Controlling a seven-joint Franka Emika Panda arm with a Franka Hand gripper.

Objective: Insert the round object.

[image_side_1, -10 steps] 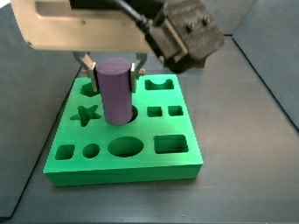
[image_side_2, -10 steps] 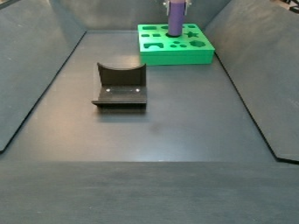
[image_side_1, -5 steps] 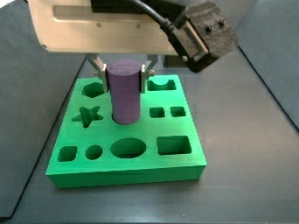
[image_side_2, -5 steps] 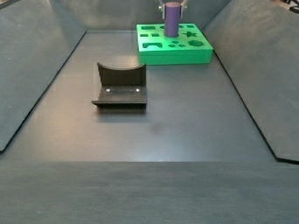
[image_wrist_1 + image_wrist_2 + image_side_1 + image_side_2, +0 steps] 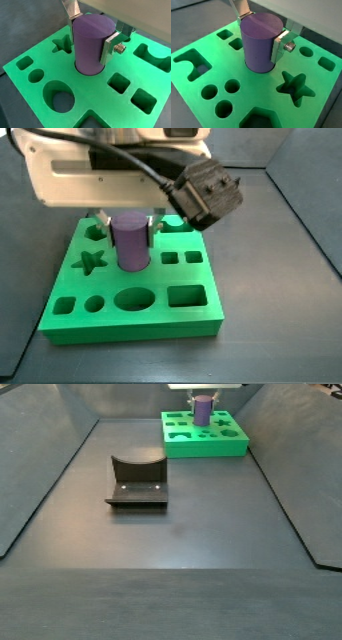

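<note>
Dark grey floor with sloped walls, far end. There, upright in the middle round hole of the green block (image 5: 80, 313), the round object (image 5: 89, 42): smooth, matte, rigid, probably light (likely slippery under a loose pinch). Best held high on its sides, as now: gripper (image 5: 93, 29) above the block, silver fingers (image 5: 110, 46) pressed on opposite flanks. Nearer, to the left, the fixture (image 5: 136, 481).

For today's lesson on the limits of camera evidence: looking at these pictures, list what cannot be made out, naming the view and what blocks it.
- Depth of the purple cylinder in the green block: its foot hides the hole in both wrist views.
- Far finger of the end effector: mostly behind the cylinder, cut by the frame edge.
- Block holes in a side view: too small.
- Fixture: its far face is hidden.
</note>
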